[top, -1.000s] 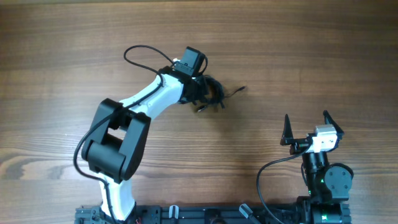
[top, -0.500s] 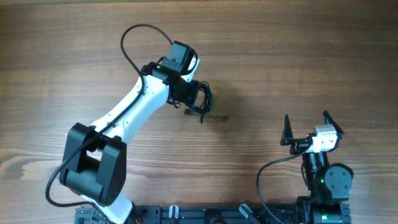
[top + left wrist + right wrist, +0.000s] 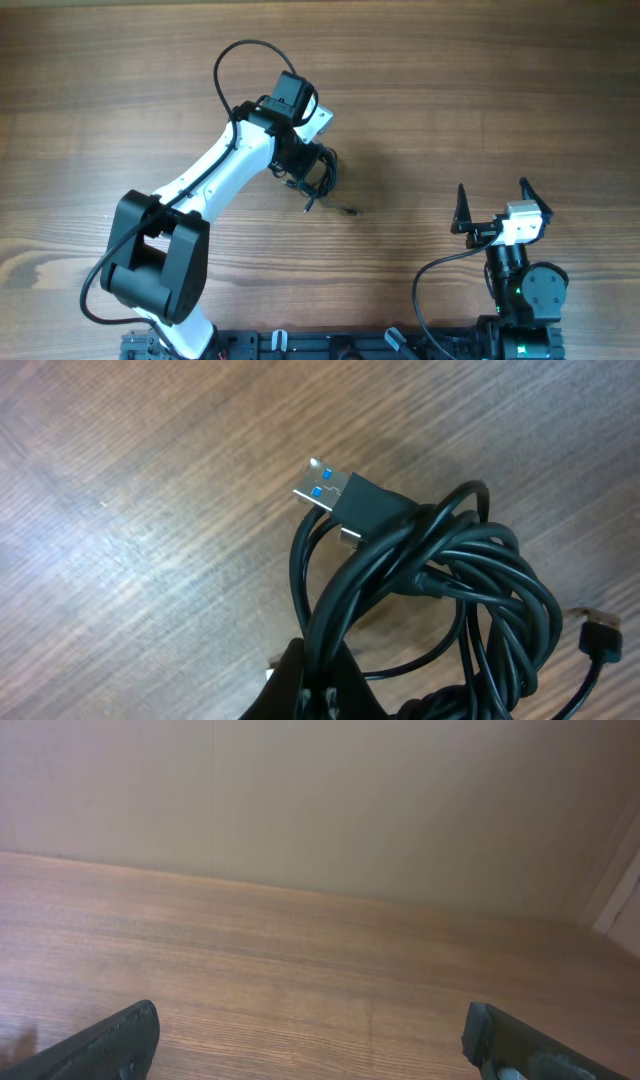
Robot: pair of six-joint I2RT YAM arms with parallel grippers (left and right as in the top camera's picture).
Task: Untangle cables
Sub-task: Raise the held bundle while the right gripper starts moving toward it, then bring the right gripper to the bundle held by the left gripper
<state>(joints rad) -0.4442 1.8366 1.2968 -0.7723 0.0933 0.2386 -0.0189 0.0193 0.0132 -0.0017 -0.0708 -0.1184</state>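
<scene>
Your left gripper point(image 3: 308, 168) pinches the tangled USB cables point(image 3: 430, 600), at nine o'clock from the wide-open right gripper point(image 3: 490, 205). Pulling one-handed likely cinches the tangle tighter, or it slips free.

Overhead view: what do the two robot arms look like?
The left arm has white links between bulky black joint housings, with a black cable looping beside it. The right arm is black with a green light, a pale wrist block and pointed black fingers.
</scene>
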